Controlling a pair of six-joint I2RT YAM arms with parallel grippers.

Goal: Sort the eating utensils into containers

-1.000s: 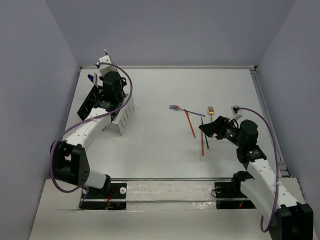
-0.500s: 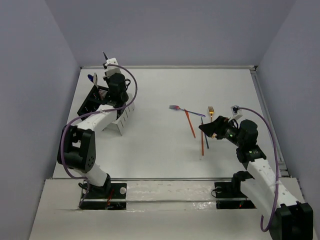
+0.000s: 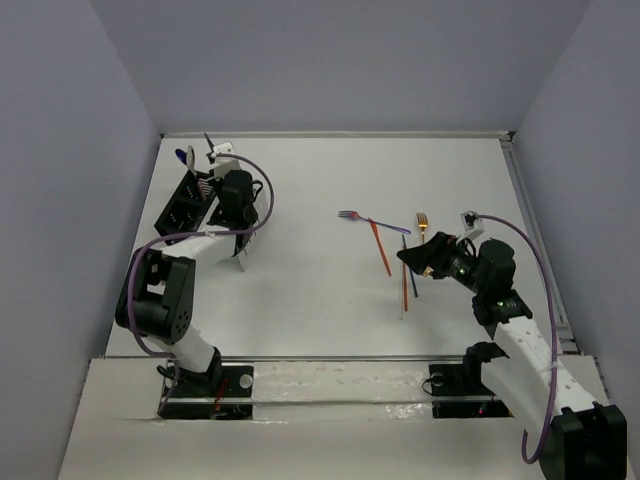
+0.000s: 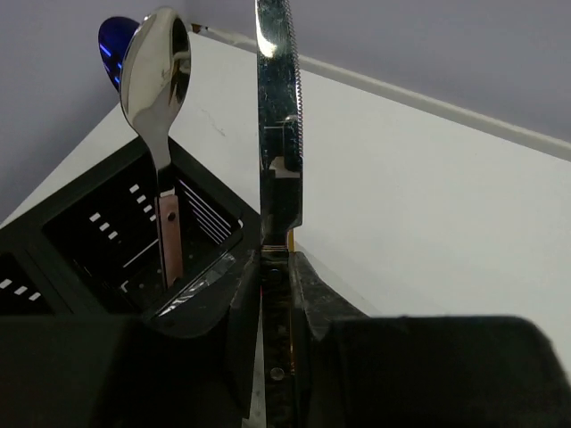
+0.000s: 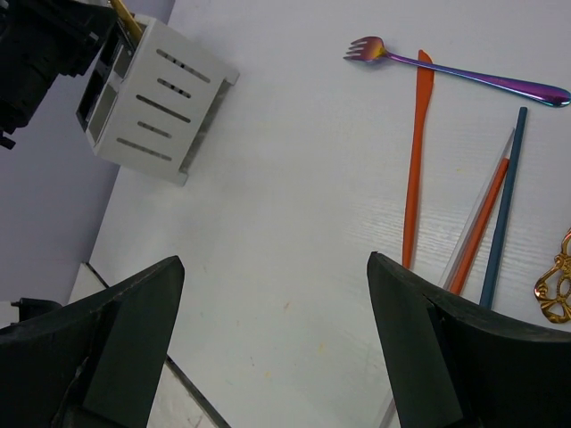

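Since a second ago the left arm has folded back toward its base, uncovering the black caddy (image 3: 188,205) near the bench's (image 3: 320,300) far left corner, while the right arm has kept its pose. The left gripper (image 4: 275,267) is clamped narrowly on the silver knife (image 4: 278,107), whose blade stands upright above the fingers (image 4: 314,303). The knife's lower end is hidden between them. This gripper sits just beside the far right corner of the black caddy. Inside that caddy a silver spoon (image 4: 157,80) stands bowl up, and a blue spoon (image 4: 111,40) shows behind it. The white caddy (image 5: 156,102) adjoins the black one and is largely covered by the left arm in the overhead view. The right gripper (image 5: 272,267) hangs above the bench with its fingers spread wide, holding nothing. Beyond it on the bench lie a purple fork (image 5: 455,71), an orange stick (image 5: 415,160) whose far end touches the fork's handle, a blue stick (image 5: 501,205) and a gold fork (image 3: 422,222), all well apart from the caddies.
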